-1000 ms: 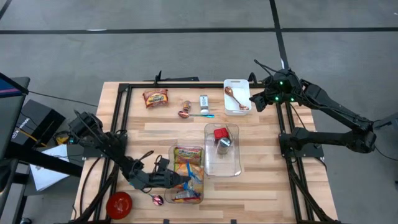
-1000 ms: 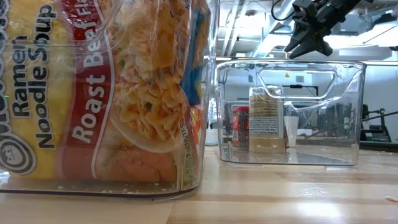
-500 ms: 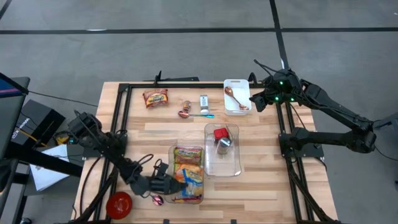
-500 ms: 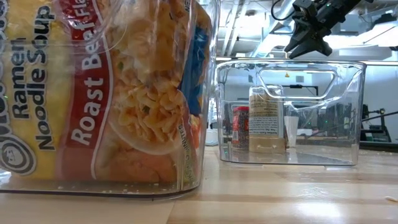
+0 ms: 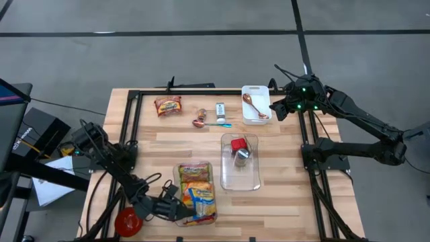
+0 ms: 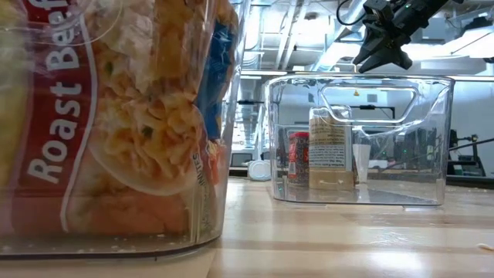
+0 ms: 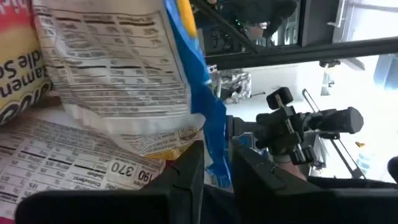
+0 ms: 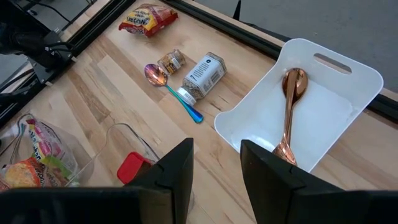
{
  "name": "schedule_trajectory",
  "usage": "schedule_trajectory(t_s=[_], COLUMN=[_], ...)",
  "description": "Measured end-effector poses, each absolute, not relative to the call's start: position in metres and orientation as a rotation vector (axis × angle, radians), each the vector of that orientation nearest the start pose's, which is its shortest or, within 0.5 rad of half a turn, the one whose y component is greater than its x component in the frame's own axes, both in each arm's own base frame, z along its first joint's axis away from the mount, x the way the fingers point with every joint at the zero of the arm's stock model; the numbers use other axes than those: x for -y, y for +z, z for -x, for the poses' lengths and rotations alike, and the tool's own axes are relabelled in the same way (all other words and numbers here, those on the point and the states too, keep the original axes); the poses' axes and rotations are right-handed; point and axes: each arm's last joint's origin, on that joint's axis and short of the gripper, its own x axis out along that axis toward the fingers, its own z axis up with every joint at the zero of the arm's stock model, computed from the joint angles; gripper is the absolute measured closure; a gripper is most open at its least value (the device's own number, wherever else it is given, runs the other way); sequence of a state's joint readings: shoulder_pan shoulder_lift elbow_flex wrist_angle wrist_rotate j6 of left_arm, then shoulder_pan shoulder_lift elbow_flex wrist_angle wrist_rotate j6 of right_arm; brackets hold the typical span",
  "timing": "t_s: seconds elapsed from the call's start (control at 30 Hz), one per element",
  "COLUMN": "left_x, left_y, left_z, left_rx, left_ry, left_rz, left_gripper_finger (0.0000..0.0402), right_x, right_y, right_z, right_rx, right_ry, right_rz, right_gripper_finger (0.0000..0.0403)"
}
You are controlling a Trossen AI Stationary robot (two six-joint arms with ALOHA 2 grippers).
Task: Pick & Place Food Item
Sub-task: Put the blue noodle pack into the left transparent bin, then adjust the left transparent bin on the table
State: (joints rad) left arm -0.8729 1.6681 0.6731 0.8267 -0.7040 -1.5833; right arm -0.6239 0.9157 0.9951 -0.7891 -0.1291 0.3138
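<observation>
A clear bin (image 5: pixel 179 176) full of ramen packets (image 5: pixel 195 173) stands near the table's front edge and fills the left of the low view (image 6: pixel 220 154). My left gripper (image 5: pixel 187 210) is low at the bin's near-left side, slightly open around a blue-edged packet (image 7: pixel 208 124). My right gripper (image 5: pixel 274 111) hangs open and empty above the far right, beside a white tray (image 5: pixel 256 91). It also shows in the low view (image 6: pixel 378 54). My left gripper has the blue edge (image 7: pixel 214 152) of a packet between its two slightly open fingers (image 7: pixel 186 180), coming in low from the table's near-left side. The packet lies among the others in the bin. Whether the bin's clear wall is also between the fingers I cannot tell.
A second clear bin (image 5: pixel 252 181) at mid-table holds a red-lidded jar (image 5: pixel 237 144) and a metal-lidded one. The white tray holds a copper spoon (image 8: pixel 291 106). A ramen packet (image 5: pixel 168 105), a blue-handled spoon (image 5: pixel 209 124) and a spice jar (image 5: pixel 220 109) lie at the far side. A red disc (image 5: pixel 127 220) sits near left.
My left gripper has gone toward the table's near edge and a little left. The bin with its packets has slid along the table with it, toward the near-left corner, and turned slightly.
</observation>
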Motion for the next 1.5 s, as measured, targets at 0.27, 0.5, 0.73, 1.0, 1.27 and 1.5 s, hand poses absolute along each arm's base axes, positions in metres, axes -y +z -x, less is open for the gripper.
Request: schedule_trajectory(t_s=[0.27, 0.5, 0.73, 1.0, 1.27, 1.5], left_x=[0.218, 0.179, 0.14, 0.117, 0.114, 0.11], left_y=[0.207, 0.235, 0.236, 0.211, 0.191, 0.176], left_z=[-0.213, -0.183, -0.148, -0.129, -0.14, -0.155], left_rx=[-0.083, -0.085, -0.255, -0.585, -0.602, -0.548], left_ry=[-0.021, 0.104, 0.3, 0.535, 0.586, 0.571], left_rz=[1.313, 1.17, 1.165, 1.191, 1.208, 1.235], left_gripper_finger=[0.0346, 0.0392, 0.0401, 0.0401, 0.0401, 0.0401], right_x=[0.097, 0.097, 0.097, 0.097, 0.097, 0.097], right_y=[0.329, 0.329, 0.328, 0.328, 0.328, 0.328], right_z=[-0.142, -0.142, -0.141, -0.141, -0.141, -0.14], right_rx=[-0.591, -0.591, -0.603, -0.609, -0.604, -0.604], right_ry=[-0.578, -0.578, -0.58, -0.583, -0.593, -0.593], right_rz=[-0.56, -0.56, -0.564, -0.572, -0.589, -0.591], right_gripper_finger=[0.0276, 0.0276, 0.0276, 0.0276, 0.0276, 0.0276])
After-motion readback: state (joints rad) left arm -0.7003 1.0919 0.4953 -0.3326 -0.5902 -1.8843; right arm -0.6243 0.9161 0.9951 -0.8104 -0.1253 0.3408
